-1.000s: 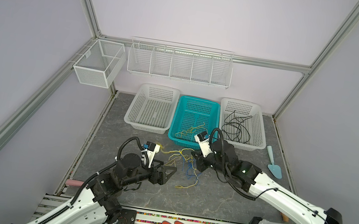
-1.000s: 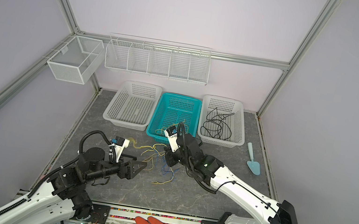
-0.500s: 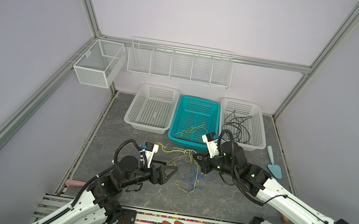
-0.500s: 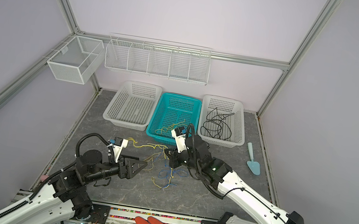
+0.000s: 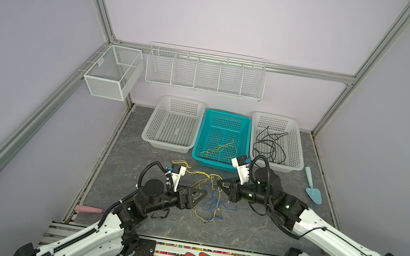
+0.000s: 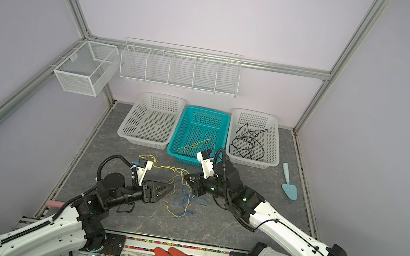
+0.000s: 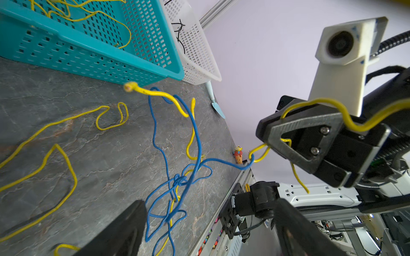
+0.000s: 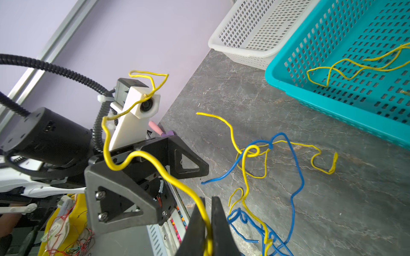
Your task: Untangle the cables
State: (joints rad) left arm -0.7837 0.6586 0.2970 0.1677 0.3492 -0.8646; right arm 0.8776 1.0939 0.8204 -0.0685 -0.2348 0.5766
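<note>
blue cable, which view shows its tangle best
The left wrist view: the blue cable sits close and central, its knot sharp. The right wrist view shows one loop, the knot partly cropped at the edge. In both top views it is only a thin squiggle.

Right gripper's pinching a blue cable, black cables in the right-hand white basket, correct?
Wrong colour: the right gripper pinches a yellow cable, as the right wrist view shows. The black cables are in the right-hand white basket.

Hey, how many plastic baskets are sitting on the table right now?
3, in a row at the back of the table: left white basket, empty; teal basket in the middle, with yellow cable; right white basket, with black cables.
</note>
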